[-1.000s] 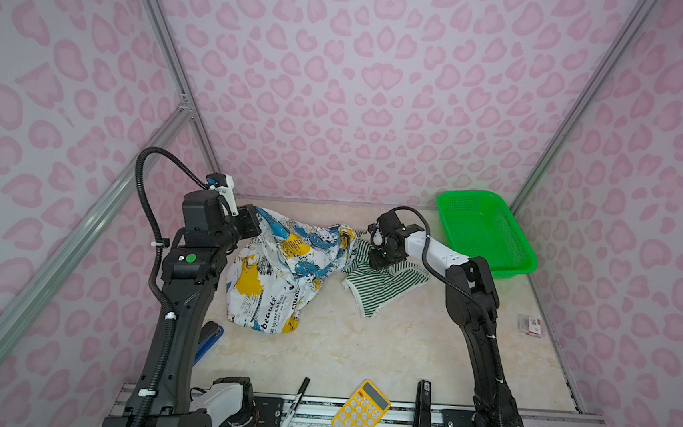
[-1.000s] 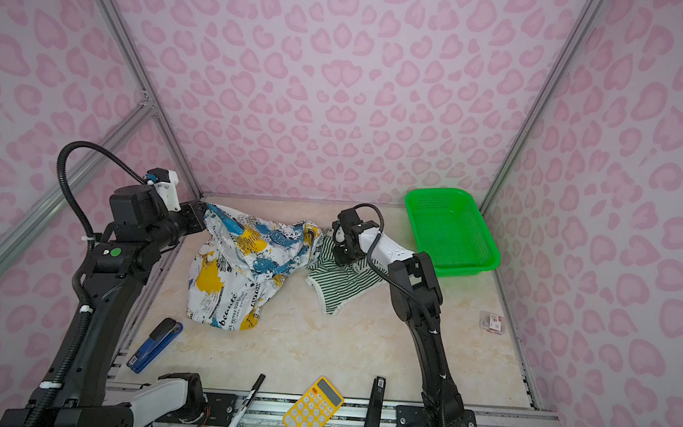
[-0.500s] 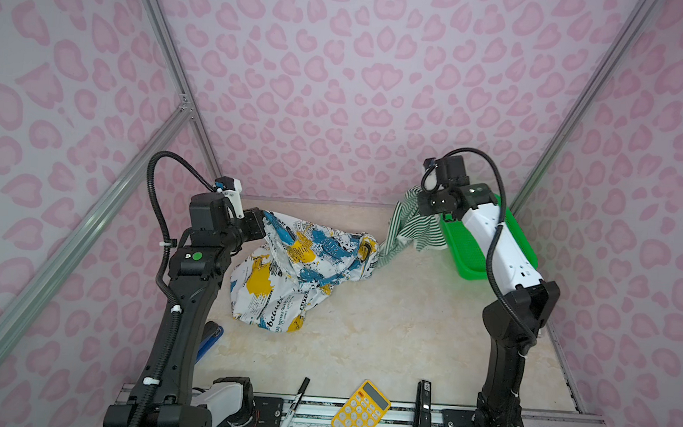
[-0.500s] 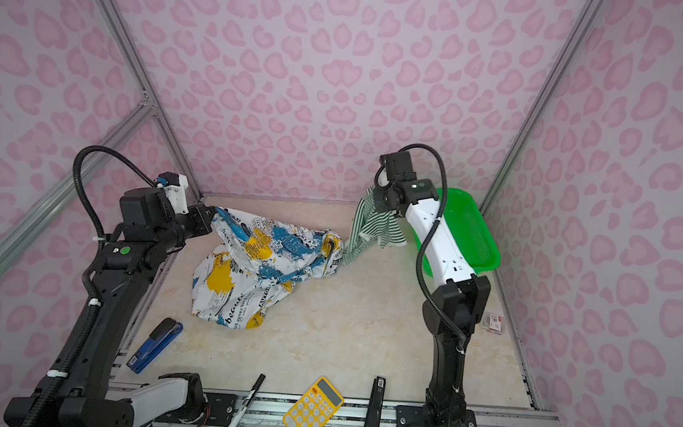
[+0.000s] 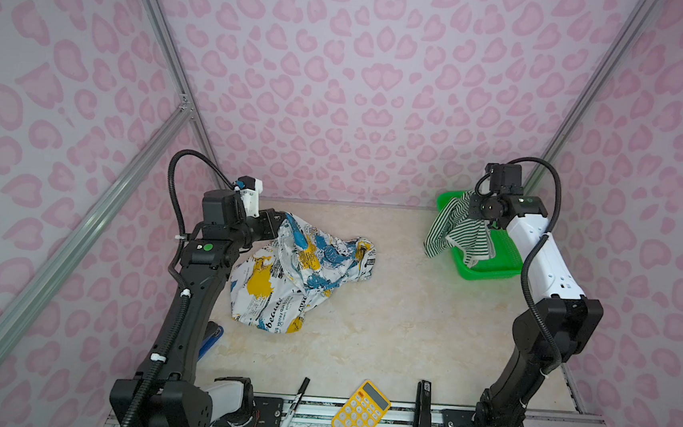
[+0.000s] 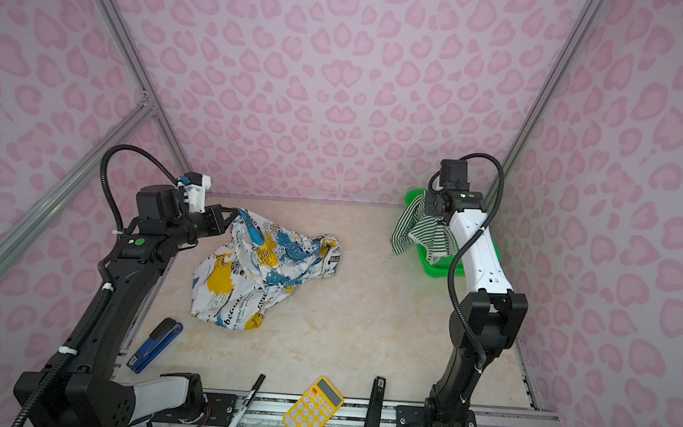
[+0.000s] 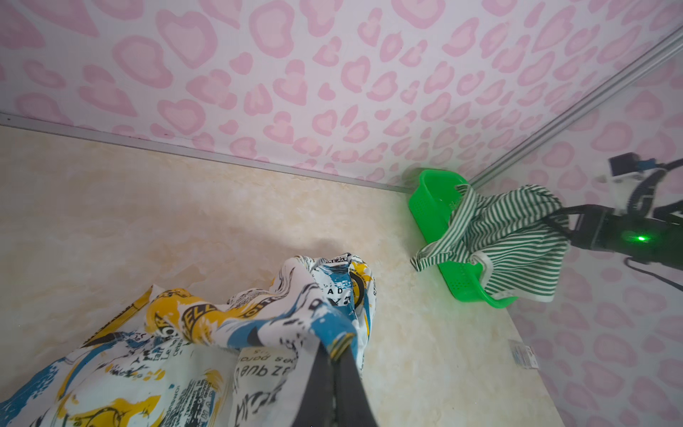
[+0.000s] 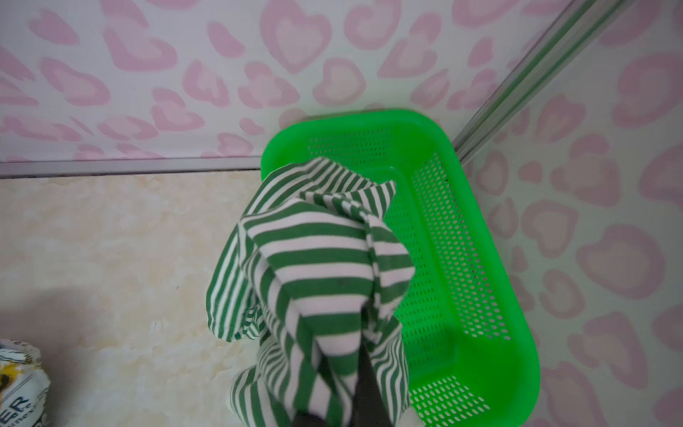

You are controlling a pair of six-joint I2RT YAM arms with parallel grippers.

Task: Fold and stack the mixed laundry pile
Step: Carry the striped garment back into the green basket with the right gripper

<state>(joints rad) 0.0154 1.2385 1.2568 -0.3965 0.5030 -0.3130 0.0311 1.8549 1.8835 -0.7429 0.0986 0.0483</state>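
Hanging limp over the left side of the basket (image 5: 489, 271), striped garment (image 5: 457, 232): thin knit, dark green and white bands, bunched in soft folds; right gripper (image 8: 364, 373) pinched tight on its upper edge. Printed garment (image 5: 302, 270): white cloth with blue, yellow and black splashes, crumpled, one end raised, the rest heaped on the marbled table (image 5: 385, 318) left of centre; left gripper (image 7: 334, 369) clamped on that raised fold. Basket bright green, perforated plastic, rectangular, far right corner.
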